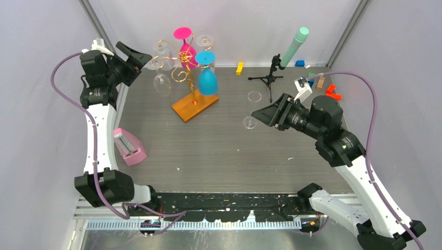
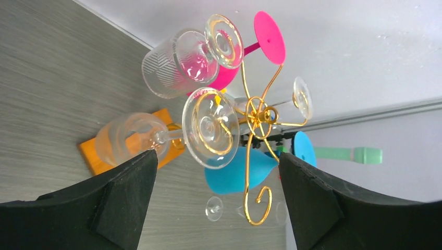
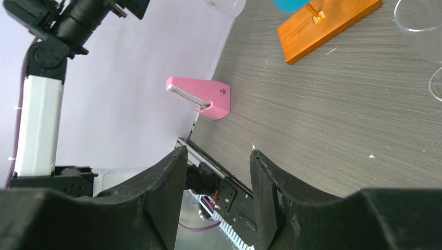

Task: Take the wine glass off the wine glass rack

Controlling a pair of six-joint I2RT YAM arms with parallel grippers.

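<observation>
So, far left corner of the bench (image 1: 224, 151): the left gripper (image 1: 138, 60) is up in the air there, pointing at the wine glass rack (image 1: 182, 70). Its jaws are spread wide with nothing pinched. In the left wrist view the two black fingers (image 2: 125, 192) sit either side of the frame, and the rack's clear wine glass (image 2: 208, 127) hangs between them a bit further off, foot towards the camera, bowl over the orange base (image 2: 91, 153). No contact that I can see.

Down along the left edge, about halfway to the near side, a pink wedge (image 1: 129, 147) lies flat on the bench.

The rack itself stands near the far edge, left of centre. Every glass on it hangs upside down off the gold curls: clear ones on the left side, a pink glass (image 1: 185, 49) at the back, a blue glass (image 1: 207, 78) on the right.

Right of centre there's a loose clear glass (image 1: 249, 123) on the bench, lower down than the tip of the right gripper (image 1: 259, 115). That gripper hangs high and points left, jaws partly apart, holding nothing. The right wrist view shows the bench's edge and some black hardware between its fingers (image 3: 167, 182).

Behind it, near the far right corner, stands a black tripod (image 1: 268, 78) with a mint-green tube (image 1: 294, 46) on top, and some coloured blocks (image 1: 332, 92) are scattered about there.
</observation>
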